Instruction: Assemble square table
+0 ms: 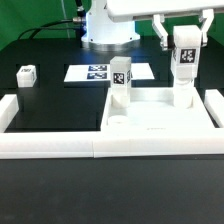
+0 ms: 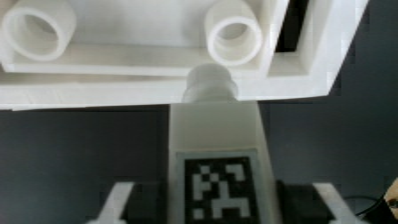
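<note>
The pincer (image 1: 185,38) pinches a leg (image 1: 186,62), standing up, its tip at the edge of the slab (image 1: 150,108). A second leg (image 1: 121,78) stands on the slab too.

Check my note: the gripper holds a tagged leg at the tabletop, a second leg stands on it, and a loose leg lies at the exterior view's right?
Wrong side: the exterior view shows the loose leg at that view's left, not its right. The gripper does hold the tagged leg.
</note>
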`<state>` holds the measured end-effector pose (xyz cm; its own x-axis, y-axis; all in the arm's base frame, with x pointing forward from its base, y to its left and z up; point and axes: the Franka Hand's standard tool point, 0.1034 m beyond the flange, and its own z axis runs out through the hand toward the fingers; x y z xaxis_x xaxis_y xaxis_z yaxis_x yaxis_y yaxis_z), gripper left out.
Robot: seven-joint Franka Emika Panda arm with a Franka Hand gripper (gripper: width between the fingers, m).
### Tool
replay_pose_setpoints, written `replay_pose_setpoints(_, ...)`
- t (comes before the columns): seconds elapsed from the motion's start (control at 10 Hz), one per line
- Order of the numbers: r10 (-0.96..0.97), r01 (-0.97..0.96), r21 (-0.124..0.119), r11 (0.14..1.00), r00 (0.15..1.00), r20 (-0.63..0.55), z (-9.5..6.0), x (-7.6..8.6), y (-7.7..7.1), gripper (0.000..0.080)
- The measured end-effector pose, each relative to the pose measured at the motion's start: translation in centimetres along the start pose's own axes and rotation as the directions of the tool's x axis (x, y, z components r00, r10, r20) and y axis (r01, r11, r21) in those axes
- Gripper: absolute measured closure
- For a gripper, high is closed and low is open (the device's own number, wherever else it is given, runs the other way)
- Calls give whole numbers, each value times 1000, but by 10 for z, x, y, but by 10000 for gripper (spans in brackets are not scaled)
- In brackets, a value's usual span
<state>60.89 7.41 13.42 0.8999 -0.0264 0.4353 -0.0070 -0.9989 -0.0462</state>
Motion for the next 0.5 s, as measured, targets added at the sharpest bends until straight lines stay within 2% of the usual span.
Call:
replay_pose_setpoints(0.1,6,-5,11,1000,999,-32,4,-9,-15,509)
replay_pose_setpoints(0.2,-23,23,10,1000,999,-28,14,-14,-22,509)
replay_pose_setpoints(0.4,-24,25,7,1000,999,-46,28,-3,-21,509)
replay_pose_setpoints(0.5,-28,28,6,1000,999,-44,32,-6,-21,509)
